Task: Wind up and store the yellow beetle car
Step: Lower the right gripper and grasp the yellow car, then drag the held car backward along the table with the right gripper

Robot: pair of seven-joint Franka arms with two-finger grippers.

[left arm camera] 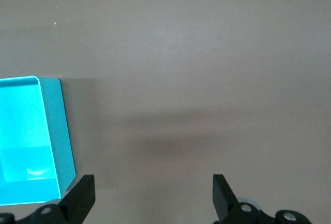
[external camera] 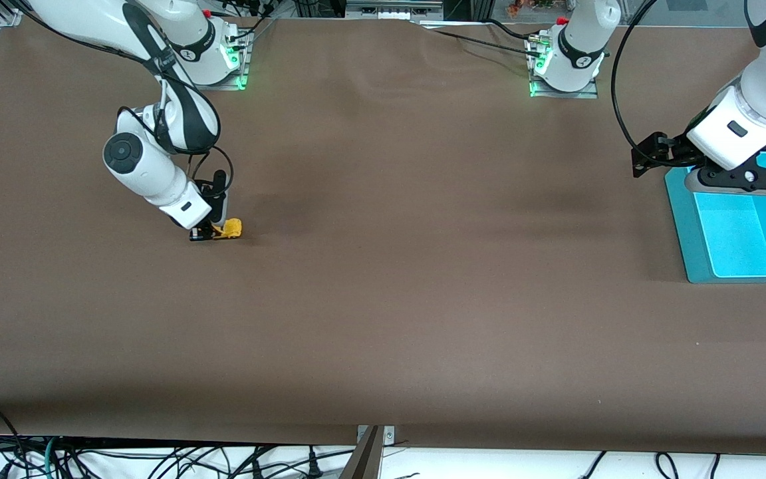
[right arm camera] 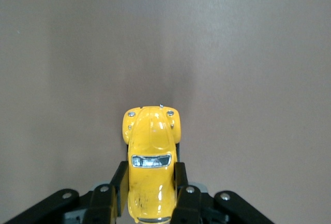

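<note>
Front view: right gripper (external camera: 213,233) low at left of frame, pinching yellow car (external camera: 231,229) on table (external camera: 383,299); slip likely if wound with wheels skidding. Blue bin (external camera: 689,246) at right edge.
Left wrist view: left gripper (left arm camera: 152,195) waiting, fingers spread, empty.
Right wrist view: fingers (right arm camera: 180,180) clamped on car flanks, hood sticking out.

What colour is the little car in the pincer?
Bright yellow beetle car, clearest in the right wrist view.
</note>
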